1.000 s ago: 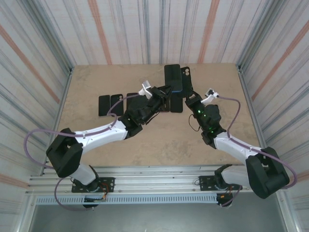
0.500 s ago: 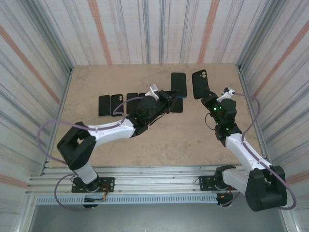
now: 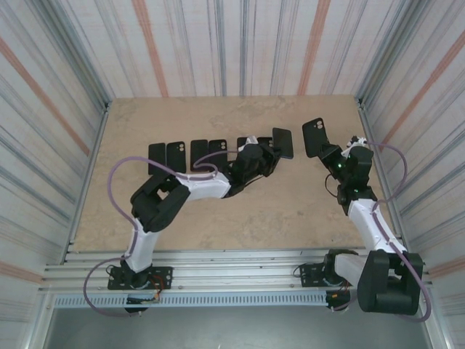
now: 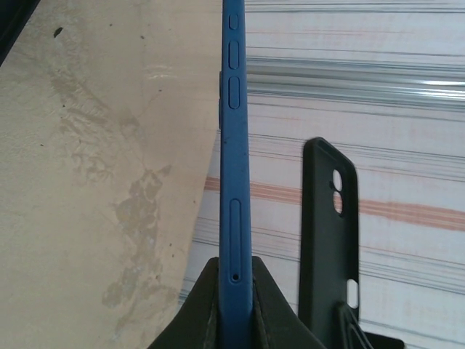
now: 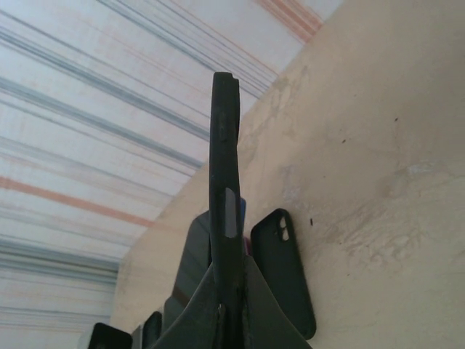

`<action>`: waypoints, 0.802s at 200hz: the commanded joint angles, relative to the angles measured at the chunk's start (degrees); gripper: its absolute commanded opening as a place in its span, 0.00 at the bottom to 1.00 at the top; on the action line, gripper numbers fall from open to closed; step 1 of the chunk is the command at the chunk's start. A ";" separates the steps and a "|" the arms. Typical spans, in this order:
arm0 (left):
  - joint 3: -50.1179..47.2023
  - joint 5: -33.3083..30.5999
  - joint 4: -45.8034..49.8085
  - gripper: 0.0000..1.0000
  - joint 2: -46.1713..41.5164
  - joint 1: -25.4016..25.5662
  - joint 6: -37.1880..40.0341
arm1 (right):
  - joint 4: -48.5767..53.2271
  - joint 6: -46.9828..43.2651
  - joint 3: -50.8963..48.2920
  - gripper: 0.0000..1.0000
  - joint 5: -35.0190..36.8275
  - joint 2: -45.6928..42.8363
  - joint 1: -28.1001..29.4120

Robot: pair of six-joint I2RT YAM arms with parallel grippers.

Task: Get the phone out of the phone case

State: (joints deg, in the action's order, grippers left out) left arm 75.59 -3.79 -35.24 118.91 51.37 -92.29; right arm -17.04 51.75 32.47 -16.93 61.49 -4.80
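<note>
I've pulled my arms apart: my left gripper (image 3: 270,154) pinches the blue phone (image 3: 283,143), my right gripper (image 3: 328,150) pinches the empty phone case (image 3: 314,137) nearer the worktop's (image 3: 218,211) right edge, so I think the phone is out

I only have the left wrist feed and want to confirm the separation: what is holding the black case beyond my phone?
Observer: The right gripper, fingers shut on the black case, holds it off the table.
Operator: Is it clear of mine?
Observer: Yes; from above, the phone in the left gripper sits apart from it, bare table between.
Operator: Anything lying nearby?
Observer: A row of flat black items lies on the table, running leftward from your gripper.
</note>
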 commanded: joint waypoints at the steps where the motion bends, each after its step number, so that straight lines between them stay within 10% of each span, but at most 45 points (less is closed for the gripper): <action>1: 4.86 0.89 -0.87 0.00 3.47 0.08 -1.05 | 0.48 -2.26 -0.29 0.00 -1.80 1.14 -1.48; 160: 22.13 -0.71 10.40 0.00 18.12 -0.57 0.06 | -5.63 -0.26 -2.94 0.00 -4.78 7.72 -4.78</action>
State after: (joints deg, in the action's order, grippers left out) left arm 94.19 -3.01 -24.56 136.64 51.31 -93.41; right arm -20.71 51.81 30.46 -20.95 68.23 -9.04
